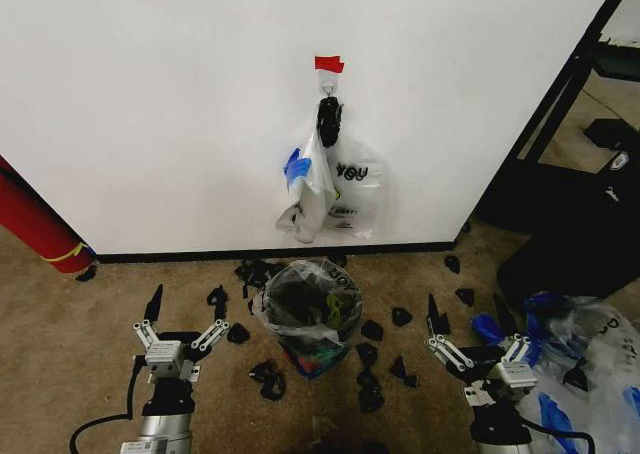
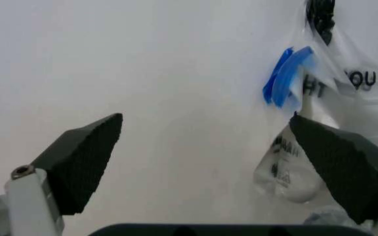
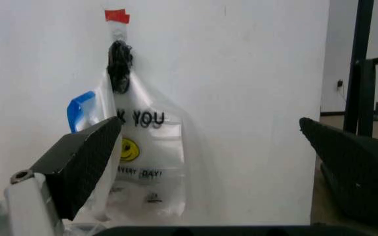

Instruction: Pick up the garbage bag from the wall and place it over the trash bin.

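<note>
Nearest the robot, the left claw (image 1: 184,326) hovers well above the brown carpet (image 1: 80,324) with its two black fingers spread wide, gripping nothing. The right claw (image 1: 476,332) hangs at the same height on the other side, its fingers equally wide apart and empty. Just beside the right claw lies a heap of clear-and-blue plastic bags (image 1: 590,359) on the floor.

Between the two claws, a little farther on, stands the trash bin (image 1: 306,312), a small round multicoloured bucket with a clear liner draped over its rim; dark scraps and something yellowish lie inside it. Small black scraps (image 1: 368,359) are scattered over the carpet around the bin.

Beyond the bin rises the wall (image 1: 160,104), white with a black baseboard (image 1: 200,255). The garbage bag (image 1: 308,186), thin and translucent with blue patches, hangs against the wall from a small hook (image 1: 327,90) just under a piece of red tape (image 1: 329,64), directly above the bin. The bag (image 1: 357,189) is lettered "YOU". A red cylinder (image 1: 35,224) with a yellow band leans at the wall's foot, well off to the left.
</note>
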Available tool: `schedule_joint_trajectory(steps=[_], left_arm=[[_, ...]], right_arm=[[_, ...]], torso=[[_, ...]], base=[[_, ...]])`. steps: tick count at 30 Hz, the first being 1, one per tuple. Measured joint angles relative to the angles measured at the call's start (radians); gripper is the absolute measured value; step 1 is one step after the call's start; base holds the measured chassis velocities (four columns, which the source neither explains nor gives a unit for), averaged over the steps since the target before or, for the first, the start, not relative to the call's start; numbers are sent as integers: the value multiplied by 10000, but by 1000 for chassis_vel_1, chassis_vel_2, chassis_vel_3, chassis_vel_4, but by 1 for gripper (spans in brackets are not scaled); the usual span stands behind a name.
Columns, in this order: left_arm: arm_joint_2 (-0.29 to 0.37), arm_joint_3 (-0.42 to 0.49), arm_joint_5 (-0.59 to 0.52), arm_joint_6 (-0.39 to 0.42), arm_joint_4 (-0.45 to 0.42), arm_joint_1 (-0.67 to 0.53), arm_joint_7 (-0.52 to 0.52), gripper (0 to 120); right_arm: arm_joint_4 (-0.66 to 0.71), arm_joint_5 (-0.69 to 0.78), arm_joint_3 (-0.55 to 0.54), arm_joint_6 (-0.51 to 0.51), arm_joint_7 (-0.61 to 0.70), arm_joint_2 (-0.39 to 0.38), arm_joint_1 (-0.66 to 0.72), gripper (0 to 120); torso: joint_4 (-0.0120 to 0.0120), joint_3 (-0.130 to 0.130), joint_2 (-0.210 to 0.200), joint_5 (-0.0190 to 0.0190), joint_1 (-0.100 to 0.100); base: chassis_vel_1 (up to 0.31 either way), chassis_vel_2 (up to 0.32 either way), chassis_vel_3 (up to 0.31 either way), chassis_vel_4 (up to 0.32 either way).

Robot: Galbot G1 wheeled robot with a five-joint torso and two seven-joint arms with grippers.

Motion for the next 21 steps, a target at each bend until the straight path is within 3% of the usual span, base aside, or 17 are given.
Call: schedule_joint_trajectory(steps=[21], left_arm=[[9,15,-49,52,-12,-12,-9,100]], right_arm=[[-49,66,-10,-56,-10,-14,41,100]], torso=[[0,0,-2,0,0]], base=[[0,0,0,0]])
